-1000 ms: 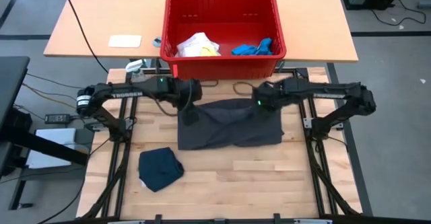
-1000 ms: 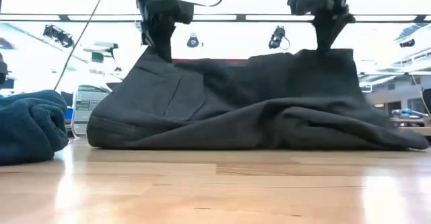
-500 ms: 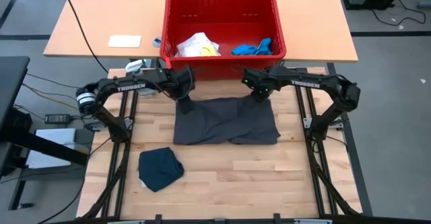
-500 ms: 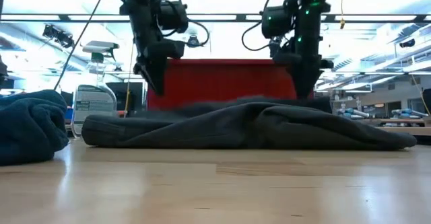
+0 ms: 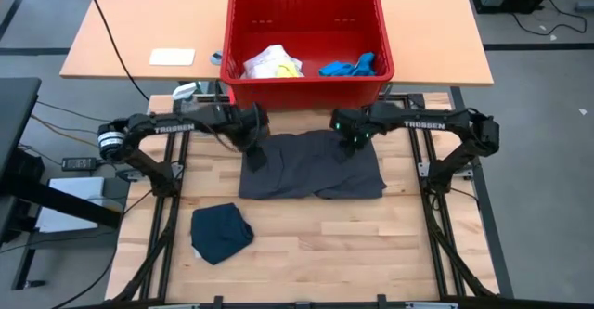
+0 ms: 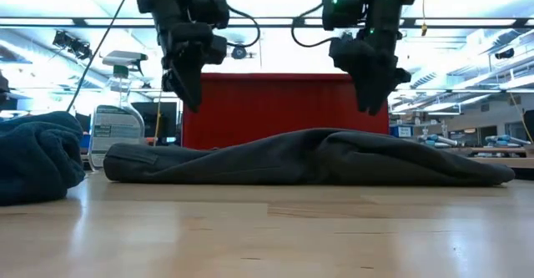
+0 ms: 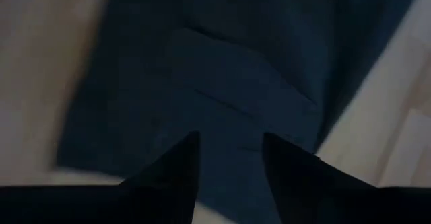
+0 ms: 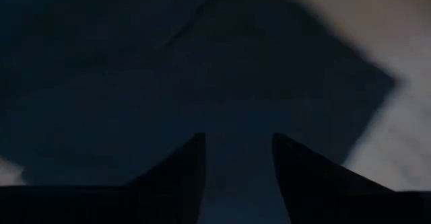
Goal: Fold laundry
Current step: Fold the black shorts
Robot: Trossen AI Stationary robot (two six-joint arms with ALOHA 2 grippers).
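Your dark grey shorts (image 5: pixel 311 165) lie flat on the bench (image 5: pixel 325 244), just in front of the red basket (image 5: pixel 306 40). Both your left hand (image 6: pixel 190 98) and right hand (image 6: pixel 370 103) hover above them, fingers parted, gripping nothing.

White lettering on both arms from above: the left arm (image 5: pixel 176 128) carries "TROSSEN" along its dark forearm, and the right arm (image 5: pixel 429 124) carries the same word, "TROSSEN". Over by the table's edge the spray bottle (image 6: pixel 109 130) wears a label with print on it, but the lines are too small to read. The white card (image 5: pixel 173 57) on the far tabletop shows no writing I can make out. Nothing legible on the red basket (image 5: pixel 306 88), nothing on the dark cloth in either wrist view.
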